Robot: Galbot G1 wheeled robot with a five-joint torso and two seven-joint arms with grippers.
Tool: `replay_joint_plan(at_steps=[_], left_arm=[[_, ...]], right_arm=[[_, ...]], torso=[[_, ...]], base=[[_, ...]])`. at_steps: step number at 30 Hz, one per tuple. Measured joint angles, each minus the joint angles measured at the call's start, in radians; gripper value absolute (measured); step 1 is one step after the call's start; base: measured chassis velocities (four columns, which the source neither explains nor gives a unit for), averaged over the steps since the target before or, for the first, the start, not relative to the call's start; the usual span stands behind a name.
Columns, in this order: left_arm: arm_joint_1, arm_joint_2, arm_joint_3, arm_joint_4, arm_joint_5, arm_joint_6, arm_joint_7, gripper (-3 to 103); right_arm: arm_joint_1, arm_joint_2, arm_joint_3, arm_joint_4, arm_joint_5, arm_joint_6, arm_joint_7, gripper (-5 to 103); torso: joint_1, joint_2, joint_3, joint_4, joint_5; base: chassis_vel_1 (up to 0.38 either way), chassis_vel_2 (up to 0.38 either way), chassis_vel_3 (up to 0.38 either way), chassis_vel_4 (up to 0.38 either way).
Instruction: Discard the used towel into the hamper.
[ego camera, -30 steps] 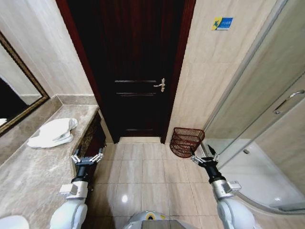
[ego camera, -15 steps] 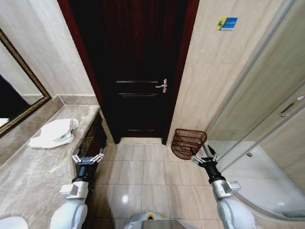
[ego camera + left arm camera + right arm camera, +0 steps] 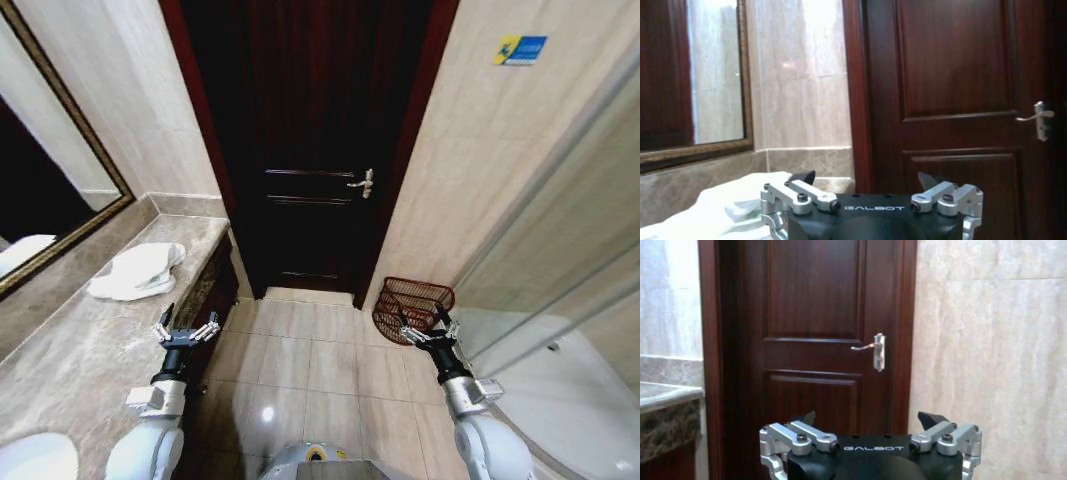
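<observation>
Both of my grippers hang low in front of me with nothing in them: my left gripper (image 3: 185,331) sits over the front edge of the marble counter (image 3: 70,360), its fingers spread apart, and my right gripper (image 3: 428,327) is held out over the tiled floor (image 3: 310,365), fingers likewise spread. From my left wrist I see my left gripper (image 3: 867,179) with both dark fingertips parted and the white towel (image 3: 727,212) just beyond them; from my right wrist, my right gripper (image 3: 867,418) is equally wide, pointing at the door (image 3: 820,340).

A little farther along the counter on my left lies the towel (image 3: 137,271), a crumpled white heap below the framed mirror (image 3: 45,190). Just past my right gripper, the hamper (image 3: 413,306) stands on the floor against the beige wall, tilted, beside the glass shower enclosure (image 3: 560,330). Beyond everything is the dark wooden door (image 3: 310,150) with its silver handle (image 3: 364,183).
</observation>
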Motion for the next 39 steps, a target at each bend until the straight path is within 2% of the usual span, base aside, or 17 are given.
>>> replay_joint_plan(at_steps=[39], left_arm=[[0.002, 0.002, -0.005, 0.027, -0.006, -0.043, 0.009, 100]], right_arm=[[-0.001, 0.007, 0.002, -0.007, -0.010, 0.007, -0.015, 100]], torso=[[0.000, 0.000, 0.000, 0.0002, -0.0001]], base=[[-0.008, 0.111, 0.116, -0.007]])
